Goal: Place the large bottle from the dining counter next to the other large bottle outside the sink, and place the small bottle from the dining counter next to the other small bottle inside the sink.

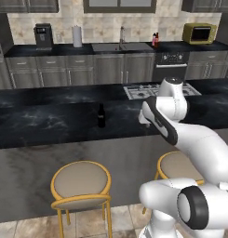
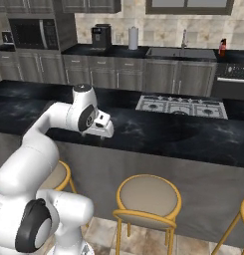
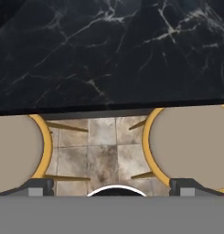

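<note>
- The large bottle from the dining counter (image 1: 101, 115), dark brown with a narrow neck, stands upright on the black marbled tabletop (image 1: 45, 121) of the dining counter, a little back from its front edge.
- In the left base view the robot's hand is right of that bottle and apart from it, with bare tabletop between them.
- The gripper (image 3: 111, 185) looks straight down past the front edge of the tabletop: two round stools (image 3: 195, 146) with yellow frames sit on the tiled floor (image 3: 102, 157) below, one on each side.
- The fingers (image 3: 38, 186) stand wide apart, one tip near each lower corner of the hand view, with nothing between them.
- In the right base view the arm bends over the front edge of the dining counter (image 2: 158, 132), its hand low above the tabletop.
- The sink (image 1: 120, 47) is set in the far counter along the back wall, under the window, with its faucet (image 1: 121, 35) rising behind the basin.
- The other large bottle (image 1: 156, 39), pink-red with a dark cap, stands on the far counter just right of the sink, outside the basin.
- A cooktop (image 1: 148, 90) lies on the tabletop beyond the arm.
- On the far counter also stand a coffee machine (image 1: 43, 36), a paper towel roll (image 1: 77, 36) and a yellow toaster oven (image 1: 199, 33).
</note>
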